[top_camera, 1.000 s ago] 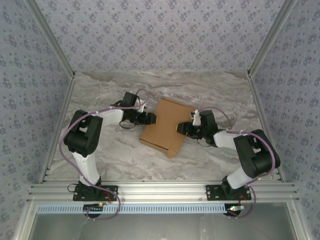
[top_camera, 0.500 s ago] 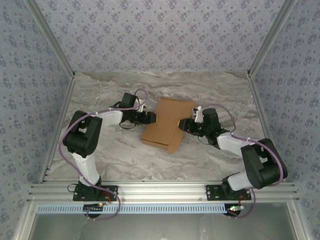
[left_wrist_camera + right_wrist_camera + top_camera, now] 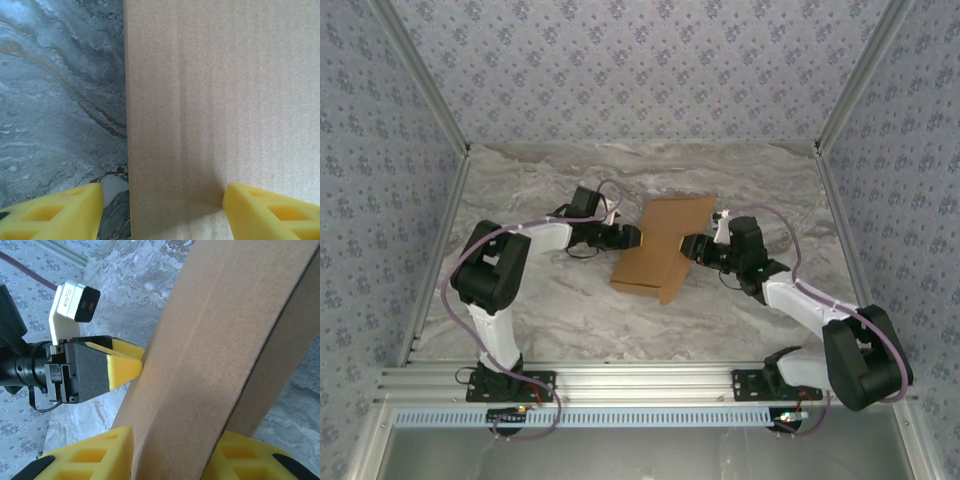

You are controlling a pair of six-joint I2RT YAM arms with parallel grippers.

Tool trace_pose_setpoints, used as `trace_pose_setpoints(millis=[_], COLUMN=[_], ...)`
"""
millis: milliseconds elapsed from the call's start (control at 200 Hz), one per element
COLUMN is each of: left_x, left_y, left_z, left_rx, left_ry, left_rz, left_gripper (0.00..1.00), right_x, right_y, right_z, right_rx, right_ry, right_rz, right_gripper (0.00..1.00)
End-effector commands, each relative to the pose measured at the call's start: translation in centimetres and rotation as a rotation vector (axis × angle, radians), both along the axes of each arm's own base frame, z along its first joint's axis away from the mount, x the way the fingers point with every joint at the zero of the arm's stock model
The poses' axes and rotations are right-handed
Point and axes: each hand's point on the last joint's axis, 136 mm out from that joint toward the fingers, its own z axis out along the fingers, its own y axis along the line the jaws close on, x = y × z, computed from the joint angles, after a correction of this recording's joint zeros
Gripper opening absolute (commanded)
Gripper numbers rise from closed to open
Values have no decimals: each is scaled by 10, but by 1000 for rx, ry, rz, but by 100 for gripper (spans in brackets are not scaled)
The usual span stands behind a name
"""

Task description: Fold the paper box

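Risks creasing or dropping the tilted paper box (image 3: 658,262) — clamped at one edge by the right pincer (image 3: 172,452), merely braced by the wide-open left pincer (image 3: 162,207).

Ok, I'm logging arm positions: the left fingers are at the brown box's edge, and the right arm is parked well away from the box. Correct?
Not quite. The right arm isn't parked away: the right fingers sit on either side of the paper box, as the right wrist view shows. The left fingers are at the box's edge, as you said.

Left claw (image 3: 632,237) and right claw (image 3: 688,246) flank the paper box (image 3: 660,250); surrounding table (image 3: 550,310) bare.
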Motion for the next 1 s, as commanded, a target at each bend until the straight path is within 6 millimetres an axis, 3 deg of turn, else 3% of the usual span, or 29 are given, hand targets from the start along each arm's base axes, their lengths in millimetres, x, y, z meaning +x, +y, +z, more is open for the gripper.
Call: trace_pose_setpoints(millis=[0,250,660,994], left_x=[-23,-25,-25,-26], left_y=[-30,-37,-38,-44], left_z=[-1,-4,-13,-3], left_rx=[-46,-24,13,-40], left_ry=[45,41,35,21], left_rz=[-106,-138,-160,-176], left_gripper=[66,67,71,78], right_x=[-1,-1,3,5], right_y=[13,14,18,23], right_z=[23,23,39,54], right_rx=[0,-33,-34,-30], right_ry=[-43,-31,-76,-105], right_rz=[37,18,19,34], right_gripper=[37,38,38,38])
